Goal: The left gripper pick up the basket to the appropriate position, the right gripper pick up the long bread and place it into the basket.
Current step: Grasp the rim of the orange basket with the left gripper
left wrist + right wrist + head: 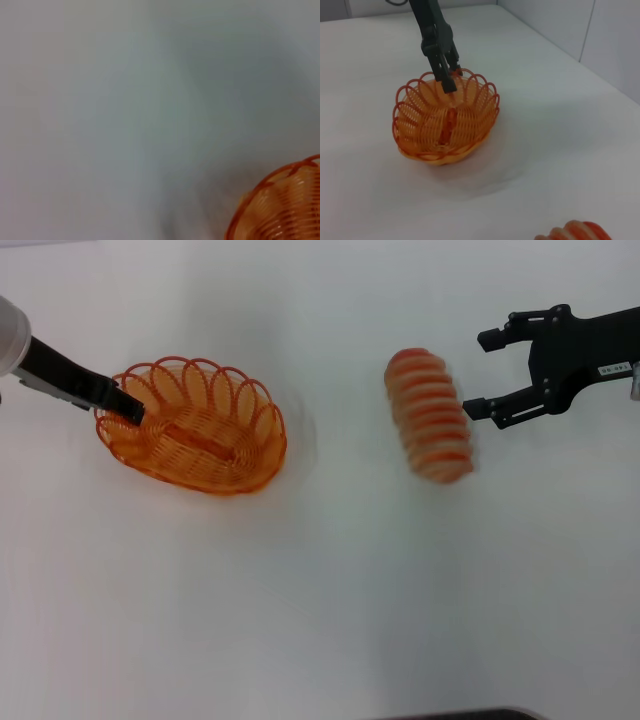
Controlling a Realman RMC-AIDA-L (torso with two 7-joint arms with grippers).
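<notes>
The orange wire basket (200, 430) sits left of centre in the head view, and my left gripper (125, 405) is shut on its left rim. From the right wrist view, those black fingers (442, 65) pinch the far rim of the basket (445, 125), one inside and one outside. A corner of the basket (285, 205) shows in the left wrist view. The long bread (430, 415) lies on the table right of centre; its end (577, 231) is just visible. My right gripper (490, 375) is open, just right of the bread and not touching it.
The white table (320, 590) stretches between the basket and the bread and toward the near edge. A dark strip (460, 714) shows at the front edge. In the right wrist view, pale wall panels (600, 35) stand beyond the table's far side.
</notes>
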